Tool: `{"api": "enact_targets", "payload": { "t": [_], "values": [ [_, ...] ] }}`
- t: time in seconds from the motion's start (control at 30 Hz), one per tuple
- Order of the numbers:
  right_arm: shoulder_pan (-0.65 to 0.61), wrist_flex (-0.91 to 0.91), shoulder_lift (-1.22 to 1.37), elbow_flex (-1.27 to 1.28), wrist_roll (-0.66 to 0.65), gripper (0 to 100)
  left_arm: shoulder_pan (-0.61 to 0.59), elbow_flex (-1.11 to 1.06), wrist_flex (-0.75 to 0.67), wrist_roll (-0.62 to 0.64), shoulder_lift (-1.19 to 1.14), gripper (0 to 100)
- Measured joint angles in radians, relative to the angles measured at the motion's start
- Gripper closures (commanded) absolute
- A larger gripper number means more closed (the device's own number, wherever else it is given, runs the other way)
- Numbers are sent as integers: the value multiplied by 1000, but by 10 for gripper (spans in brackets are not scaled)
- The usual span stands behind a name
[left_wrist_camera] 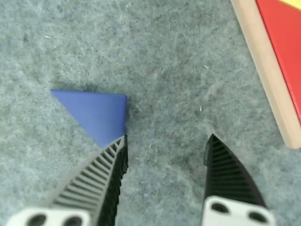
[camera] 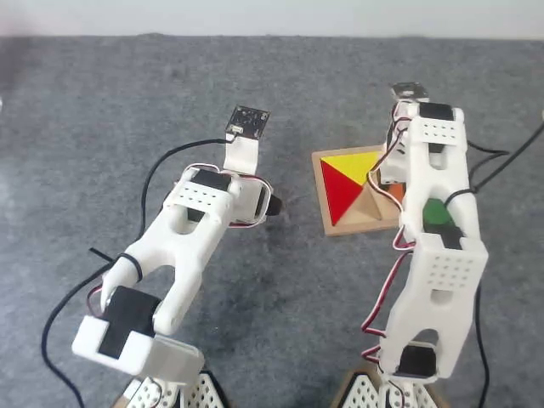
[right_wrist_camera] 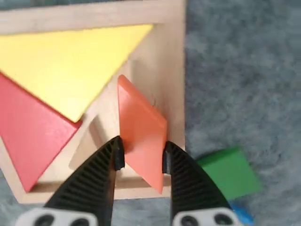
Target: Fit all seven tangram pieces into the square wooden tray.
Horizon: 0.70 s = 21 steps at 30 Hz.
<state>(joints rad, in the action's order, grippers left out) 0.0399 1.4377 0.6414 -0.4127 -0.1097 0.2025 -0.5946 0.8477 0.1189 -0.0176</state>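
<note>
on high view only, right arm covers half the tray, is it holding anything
observer: yes, the right jaws are shut on the orange piece, over the bare part of the tray beside the yellow triangle.
operator: where's the blue one, cant spot it
observer: a blue triangle lies flat on the carpet at the tip of one left jaw. The left jaws are open and not gripping it.
operator: green spot under the right arm, is that in the tray
observer: no, the green piece lies on the carpet just outside the tray's wall, close to the right jaws.
</note>
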Motion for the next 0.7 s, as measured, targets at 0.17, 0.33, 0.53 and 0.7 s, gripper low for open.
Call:
{"api": "enact_targets", "payload": {
  "t": [0.17,0.33,0.53,0.7],
  "values": [
    [-2,0,0,0,43,991,0,0,0,0,0,742],
    [-2,-32,0,0,-126,991,0,0,0,0,0,742],
    [-23,-178,0,0,-637,991,0,0,0,0,0,742],
    [-77,-219,0,0,-1148,990,0,0,0,0,0,742]
  ]
}}
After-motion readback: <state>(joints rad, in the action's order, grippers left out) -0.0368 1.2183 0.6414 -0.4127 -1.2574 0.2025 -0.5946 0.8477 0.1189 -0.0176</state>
